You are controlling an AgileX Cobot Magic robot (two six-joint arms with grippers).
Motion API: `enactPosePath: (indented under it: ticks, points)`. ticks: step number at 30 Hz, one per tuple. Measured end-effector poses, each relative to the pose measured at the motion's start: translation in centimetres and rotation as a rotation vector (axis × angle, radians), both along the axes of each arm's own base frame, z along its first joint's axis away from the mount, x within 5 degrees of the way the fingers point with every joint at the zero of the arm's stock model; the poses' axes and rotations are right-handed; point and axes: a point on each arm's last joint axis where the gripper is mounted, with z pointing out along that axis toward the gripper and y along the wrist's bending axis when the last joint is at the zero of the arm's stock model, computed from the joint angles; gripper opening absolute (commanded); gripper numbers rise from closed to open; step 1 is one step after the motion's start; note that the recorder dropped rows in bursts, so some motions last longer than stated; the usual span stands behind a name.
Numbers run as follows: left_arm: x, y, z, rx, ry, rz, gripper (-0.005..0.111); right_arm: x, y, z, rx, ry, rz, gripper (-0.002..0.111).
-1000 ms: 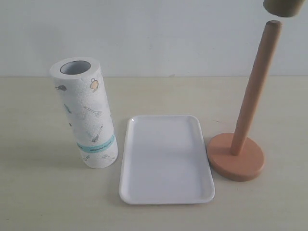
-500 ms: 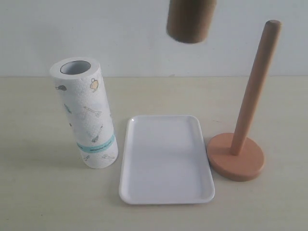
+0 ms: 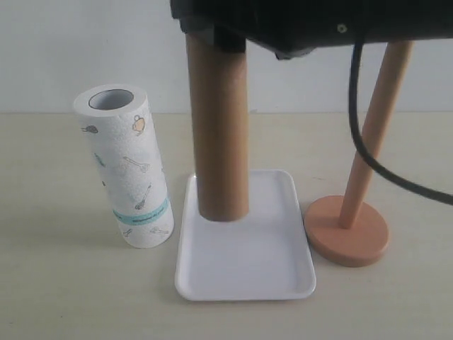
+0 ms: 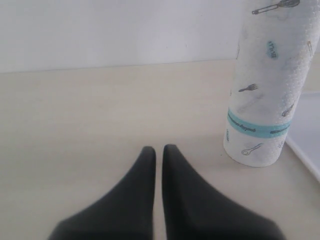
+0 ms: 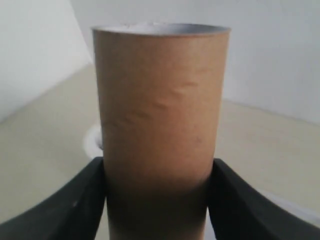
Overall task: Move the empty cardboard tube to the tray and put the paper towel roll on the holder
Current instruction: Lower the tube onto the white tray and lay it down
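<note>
Mid first step: holding the empty cardboard tube [image 3: 217, 127] upright over the tray [image 3: 244, 294], clamped in the right gripper [image 5: 157, 200], with the left gripper [image 4: 159, 149] pinched together, empty, near the standing paper towel roll [image 3: 126, 170] and the holder [image 3: 347, 237] bare; next likely calls for lowering and letting go.

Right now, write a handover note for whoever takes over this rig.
Right gripper: shut on the tube, held upright over the tray; whether it touches is unclear.
Left gripper: shut, empty, near the roll.
In the exterior view the roll stands left of the tray, and the holder stands bare on the right.
Done: tube off the holder.
Left: release tube on tray, put roll on holder.
</note>
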Motion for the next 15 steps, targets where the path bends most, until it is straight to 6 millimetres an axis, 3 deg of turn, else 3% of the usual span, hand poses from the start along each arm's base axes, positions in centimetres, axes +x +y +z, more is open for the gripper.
enactPosePath:
  ticks: [6,15]
  points:
    - [0.0,0.0,0.0,0.0,0.0,0.0,0.004,3.6,-1.5,-5.7,-0.201,0.297,-0.317,0.0]
    - [0.0,0.0,0.0,0.0,0.0,0.0,0.004,7.0,-0.1,-9.8,-0.284,0.561,-0.295,0.0]
